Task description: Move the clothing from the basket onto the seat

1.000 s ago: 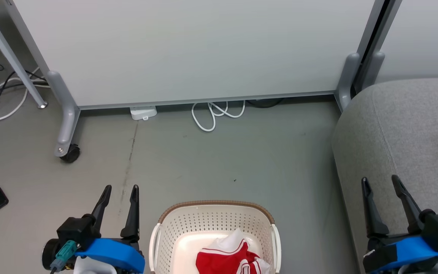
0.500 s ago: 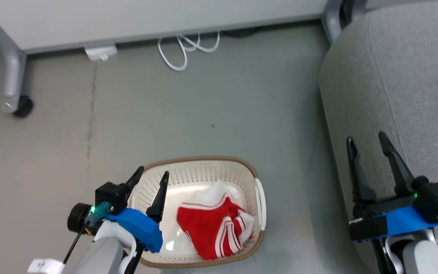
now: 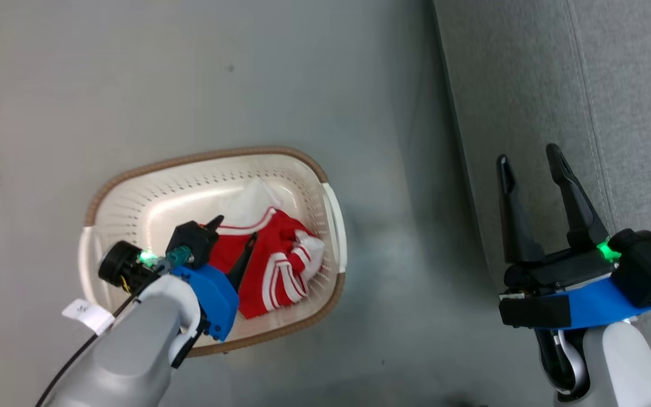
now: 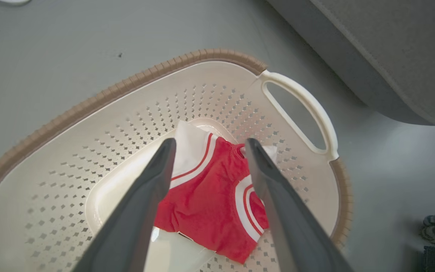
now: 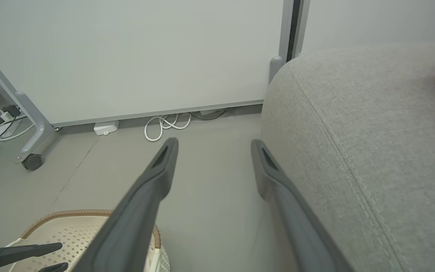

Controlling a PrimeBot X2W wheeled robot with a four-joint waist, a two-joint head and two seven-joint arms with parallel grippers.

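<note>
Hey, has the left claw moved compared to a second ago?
Yes. Against the basket, the left claw went from outside its left rim to inside, open over the clothing.

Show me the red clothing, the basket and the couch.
clothing (image 4: 210,189), left wrist view, red middle panel.
basket (image 4: 202,54), left wrist view, brown woven rim.
couch (image 3: 529,85), head view, grey woven top.

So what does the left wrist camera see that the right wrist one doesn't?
Left wrist: the red clothing lying in the basket, framed by the open left claw. Right wrist: a white panel, a coiled white cable and a caster wheel, past the open right claw. Both: the basket, the grey couch and the floor.
</note>
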